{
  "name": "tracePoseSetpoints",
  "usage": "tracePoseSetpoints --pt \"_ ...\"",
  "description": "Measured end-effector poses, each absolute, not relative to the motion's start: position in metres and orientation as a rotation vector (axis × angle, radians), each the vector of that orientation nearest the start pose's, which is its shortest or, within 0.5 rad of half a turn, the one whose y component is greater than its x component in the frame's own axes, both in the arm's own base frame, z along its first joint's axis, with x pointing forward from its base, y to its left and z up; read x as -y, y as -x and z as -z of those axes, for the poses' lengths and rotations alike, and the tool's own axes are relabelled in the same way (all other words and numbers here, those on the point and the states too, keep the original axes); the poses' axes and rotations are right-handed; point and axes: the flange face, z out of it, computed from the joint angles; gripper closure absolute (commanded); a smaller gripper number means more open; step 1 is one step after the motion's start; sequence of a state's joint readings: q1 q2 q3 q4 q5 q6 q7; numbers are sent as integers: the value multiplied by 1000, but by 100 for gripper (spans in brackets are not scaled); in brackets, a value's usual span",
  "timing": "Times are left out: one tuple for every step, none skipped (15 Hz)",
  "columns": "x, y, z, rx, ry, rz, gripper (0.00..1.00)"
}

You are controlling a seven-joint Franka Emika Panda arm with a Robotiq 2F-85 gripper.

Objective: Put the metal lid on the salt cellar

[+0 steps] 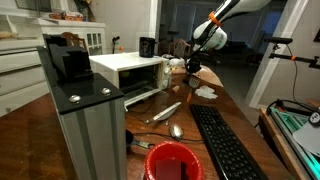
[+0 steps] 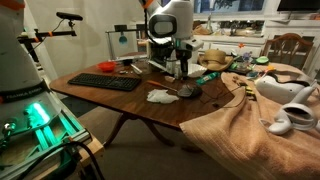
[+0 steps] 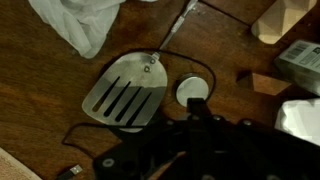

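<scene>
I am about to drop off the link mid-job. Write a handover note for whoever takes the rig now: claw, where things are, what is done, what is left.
Claw: low over the table, right at the round white piece. It is shut.
Things: the round white piece sits on the wood beside the slotted spatula. I cannot tell whether it is the cellar or the lid. A white cloth lies close by.
Done: the claw is at the piece. A seated lid cannot be confirmed.
Left: open the claw, grip the piece, seat the lid on the cellar, release, lift clear.
</scene>
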State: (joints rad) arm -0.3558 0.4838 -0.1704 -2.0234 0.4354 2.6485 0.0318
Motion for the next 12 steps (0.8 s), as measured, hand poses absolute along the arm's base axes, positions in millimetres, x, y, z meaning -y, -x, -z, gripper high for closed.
tracePoseSetpoints --pt "319 -528 -219 -1318 2714 282 100" --pt "321 -529 -215 -1322 2713 276 100" --pt "323 -530 -211 -1324 2713 272 100" --pt "324 -531 -207 -1326 2713 267 100" --pt "325 -532 -204 -1327 2713 263 100" --pt "325 -534 -201 -1326 2714 259 100" --pt "325 -535 -198 -1325 2715 254 100" --pt "325 -536 -195 -1323 2717 250 100" --pt "324 -537 -192 -1320 2717 245 100" --pt "322 -539 -189 -1315 2716 241 100" --pt "321 -541 -187 -1310 2714 239 74" --pt "320 -543 -185 -1304 2712 238 73"
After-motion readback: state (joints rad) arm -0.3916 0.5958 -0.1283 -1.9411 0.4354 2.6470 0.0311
